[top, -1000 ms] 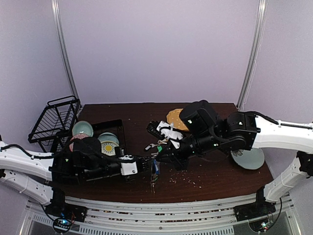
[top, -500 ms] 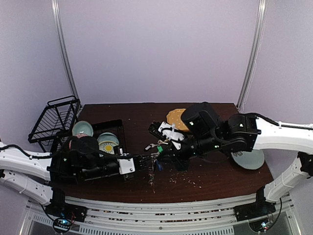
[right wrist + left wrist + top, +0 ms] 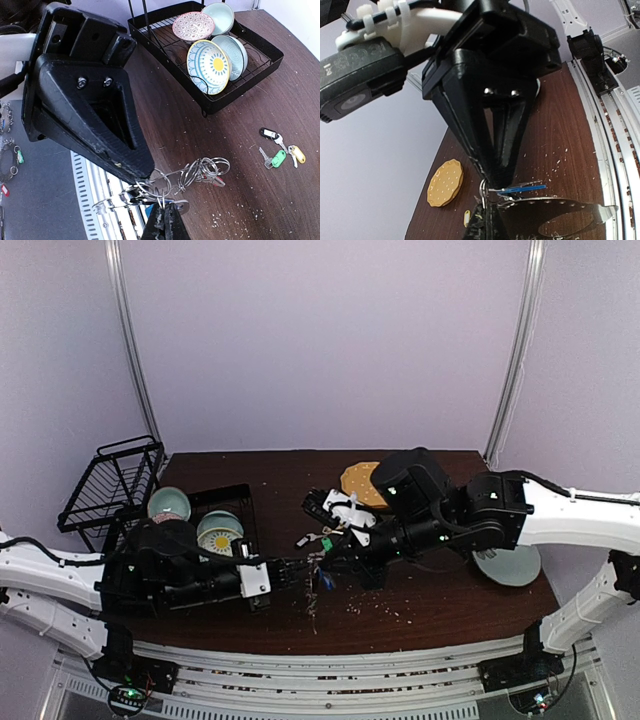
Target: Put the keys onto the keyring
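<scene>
Both grippers meet over the table's front middle, each shut on a thin grey wire ring of one key bunch (image 3: 318,582). My left gripper (image 3: 303,571) pinches a small ring (image 3: 485,192) beside a blue-tagged key (image 3: 522,189). My right gripper (image 3: 328,562) pinches another ring (image 3: 161,192); linked rings and a red tag (image 3: 215,181) trail right of it. Loose keys with black (image 3: 270,133), green (image 3: 278,159) and cream (image 3: 296,154) tags lie on the table, behind the bunch in the top view (image 3: 320,538). I cannot pick out a large saucer-sized keyring.
An orange dotted plate (image 3: 357,480) lies at the back middle. A black dish rack (image 3: 240,492) with bowls stands on the left, and a wire basket (image 3: 115,480) beyond it. A pale teal plate (image 3: 510,565) lies under the right arm. Crumbs dot the front.
My left arm has drawn back a little to the left. The key bunch stays held between the two grippers, and the right arm has hardly moved.
</scene>
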Robot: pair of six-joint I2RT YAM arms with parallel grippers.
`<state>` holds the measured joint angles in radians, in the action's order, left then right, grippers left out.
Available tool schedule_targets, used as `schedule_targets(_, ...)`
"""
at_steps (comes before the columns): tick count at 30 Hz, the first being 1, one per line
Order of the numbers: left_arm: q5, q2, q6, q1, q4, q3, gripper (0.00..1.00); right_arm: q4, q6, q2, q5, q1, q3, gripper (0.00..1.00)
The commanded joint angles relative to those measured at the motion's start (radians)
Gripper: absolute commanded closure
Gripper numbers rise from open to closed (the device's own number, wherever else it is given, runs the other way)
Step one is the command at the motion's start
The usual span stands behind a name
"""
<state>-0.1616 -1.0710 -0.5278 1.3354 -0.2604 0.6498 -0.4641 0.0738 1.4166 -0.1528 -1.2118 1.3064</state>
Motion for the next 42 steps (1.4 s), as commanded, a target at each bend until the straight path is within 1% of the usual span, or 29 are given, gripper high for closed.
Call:
schedule_targets(1, 0.180, 0.075, 0.000, 0.013, -0.201, -0.055, 1.00, 0.050, -0.012, -0.019, -0.012, 0.025, -0.001, 1.00)
schedule_targets(5, 0.234, 0.084, -0.029, 0.013, -0.246, -0.082, 1.00, 0.048, -0.030, -0.024, -0.091, 0.025, -0.002, 1.00)
schedule_targets(12, 0.242, 0.098, -0.022, 0.013, -0.323, -0.116, 1.00, 0.034, -0.041, -0.038, -0.198, 0.033, -0.026, 1.00)
schedule_targets(15, 0.238, 0.101, -0.004, 0.013, -0.373, -0.131, 1.00, 0.045, -0.040, -0.041, -0.203, 0.034, -0.035, 1.00)
schedule_targets(17, 0.235, 0.089, 0.014, 0.013, -0.414, -0.138, 1.00, 0.057, -0.042, -0.034, -0.231, 0.034, -0.028, 1.00)
schedule_targets(18, 0.234, 0.081, 0.020, 0.013, -0.433, -0.140, 1.00, 0.065, -0.041, -0.032, -0.242, 0.034, -0.024, 0.99)
schedule_targets(21, 0.239, 0.064, 0.038, 0.013, -0.467, -0.144, 1.00, 0.106, -0.047, -0.065, -0.246, 0.034, -0.035, 0.81)
schedule_targets(23, 0.245, 0.063, 0.049, 0.013, -0.474, -0.145, 1.00, 0.158, -0.052, -0.113, -0.212, 0.034, -0.074, 0.73)
schedule_targets(24, 0.248, 0.064, 0.052, 0.013, -0.475, -0.146, 1.00, 0.183, -0.058, -0.139, -0.193, 0.035, -0.096, 0.72)
schedule_targets(27, 0.256, 0.063, 0.073, 0.012, -0.483, -0.145, 1.00, 0.245, -0.099, -0.202, -0.177, 0.034, -0.148, 0.72)
schedule_targets(30, 0.254, 0.060, 0.110, 0.011, -0.517, -0.151, 1.00, 0.275, -0.165, -0.241, -0.227, 0.033, -0.184, 0.65)
schedule_targets(32, 0.251, 0.054, 0.148, 0.009, -0.558, -0.160, 1.00, 0.296, -0.199, -0.252, -0.227, 0.030, -0.195, 0.62)
schedule_targets(34, 0.258, 0.044, 0.183, 0.007, -0.598, -0.171, 1.00, 0.361, -0.208, -0.250, -0.235, 0.023, -0.209, 0.62)
schedule_targets(37, 0.263, 0.027, 0.209, 0.007, -0.618, -0.169, 1.00, 0.440, -0.226, -0.227, -0.289, 0.003, -0.213, 0.64)
schedule_targets(42, 0.263, 0.029, 0.210, 0.007, -0.611, -0.161, 1.00, 0.411, -0.247, -0.182, -0.294, -0.014, -0.183, 0.66)
